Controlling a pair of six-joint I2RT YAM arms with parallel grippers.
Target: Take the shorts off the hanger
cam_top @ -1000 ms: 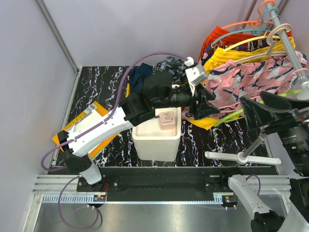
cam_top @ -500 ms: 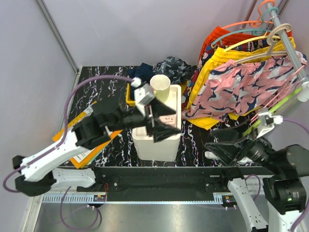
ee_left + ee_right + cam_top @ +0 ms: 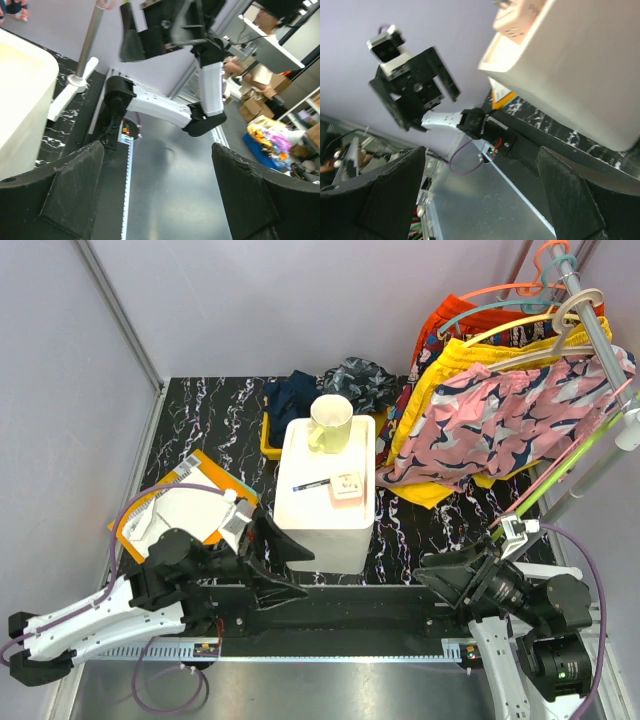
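Observation:
The charcoal marbled shorts [image 3: 356, 380] lie crumpled on the black table at the back, off any hanger. The plain navy shorts [image 3: 290, 392] lie beside them, over a yellow bin [image 3: 268, 443]. My left gripper [image 3: 283, 565] is open and empty, high at the table's near edge, by the white box's front left corner. My right gripper [image 3: 438, 582] is open and empty, high at the near edge, right of the box. Nothing lies between the fingers in the left wrist view [image 3: 157, 155] or the right wrist view [image 3: 481, 160].
A white box [image 3: 325, 530] holds a cream mug [image 3: 330, 420], a pen and a pink block. A clothes rack [image 3: 590, 330] at the right carries the yellow pair [image 3: 455, 365], the pink floral pair [image 3: 510, 420] and hangers. Its base [image 3: 75, 82] stands near. An orange folder [image 3: 190, 475] lies left.
My left arm has drawn back from over the white box down to the near edge, uncovering the mug. My right arm has also lowered and pulled back. Both stay open.

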